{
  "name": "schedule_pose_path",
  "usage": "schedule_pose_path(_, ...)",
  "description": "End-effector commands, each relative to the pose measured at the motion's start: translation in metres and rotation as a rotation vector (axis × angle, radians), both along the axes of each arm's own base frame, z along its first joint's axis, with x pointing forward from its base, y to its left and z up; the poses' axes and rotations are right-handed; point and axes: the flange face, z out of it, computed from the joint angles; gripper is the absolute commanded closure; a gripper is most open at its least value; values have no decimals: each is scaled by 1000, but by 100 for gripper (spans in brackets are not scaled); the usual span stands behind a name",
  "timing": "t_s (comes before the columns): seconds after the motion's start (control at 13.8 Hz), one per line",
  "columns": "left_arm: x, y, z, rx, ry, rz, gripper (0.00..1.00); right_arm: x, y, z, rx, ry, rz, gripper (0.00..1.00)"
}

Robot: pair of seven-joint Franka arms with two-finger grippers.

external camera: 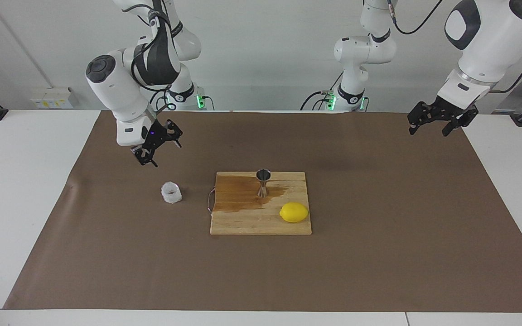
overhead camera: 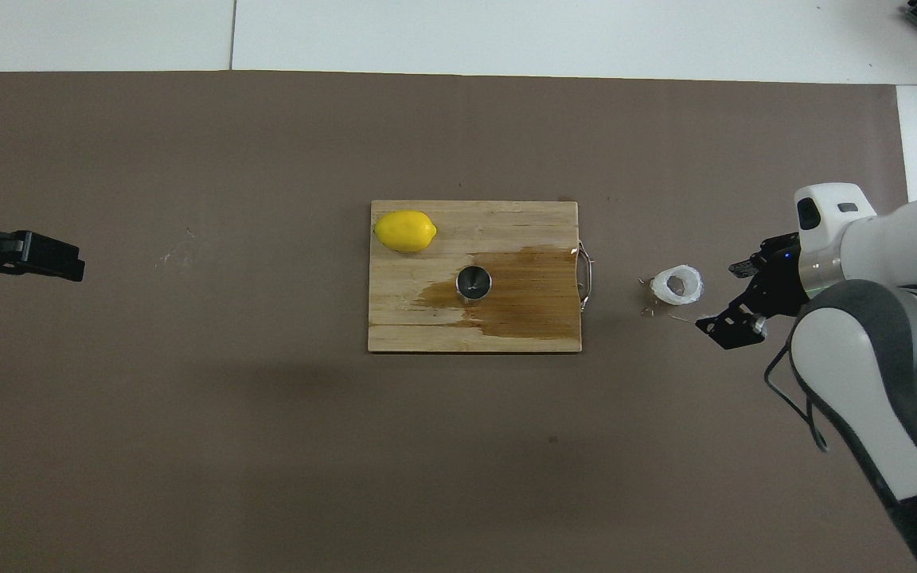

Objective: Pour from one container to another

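Two grippers hang in the air with nothing in them. The right gripper point(external camera: 157, 147) point(overhead camera: 733, 296) is over the brown mat point(external camera: 379, 226) point(overhead camera: 188, 438) just beside the white cup point(external camera: 171, 192) point(overhead camera: 677, 286), toward the right arm's end of the table; its fingers are spread apart and clear of the cup. The cup stands upright on the mat, near the handle end of the cutting board point(external camera: 252, 224) point(overhead camera: 427, 334). On the board the steel jigger point(external camera: 263, 182) point(overhead camera: 474, 282) stands upright at the edge of a dark wet stain point(external camera: 236, 194) point(overhead camera: 534, 294), with the lemon point(external camera: 293, 212) point(overhead camera: 404, 231) near it, farther from the robots. The left gripper point(external camera: 440, 118) point(overhead camera: 52, 256) waits over the mat's edge at the left arm's end, fingers apart.
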Motion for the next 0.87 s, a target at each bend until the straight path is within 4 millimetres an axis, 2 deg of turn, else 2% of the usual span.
schedule_pose_path(0.0,-9,3,1,-2,0,7,0,-1,-10,16,-86,77,-190,0)
schedule_pose_path(0.07,-9,3,1,-2,0,5,0,-1,-12,28,-134,95,-273,0)
schedule_pose_path(0.22,-9,3,1,-2,0,4,0,-5,-1,46,-163,146,-367,0)
schedule_pose_path(0.29,-9,3,1,-2,0,5,0,-6,-2,61,-175,167,-432,0)
schedule_pose_path(0.43,-9,3,1,-2,0,4,0,-9,-8,94,-177,150,-541,0)
schedule_pose_path(0.58,-9,3,1,-2,0,4,0,-10,-16,103,-178,150,-600,0)
schedule_pose_path(0.8,-9,3,1,-2,0,5,0,6,-36,150,-190,85,-660,0)
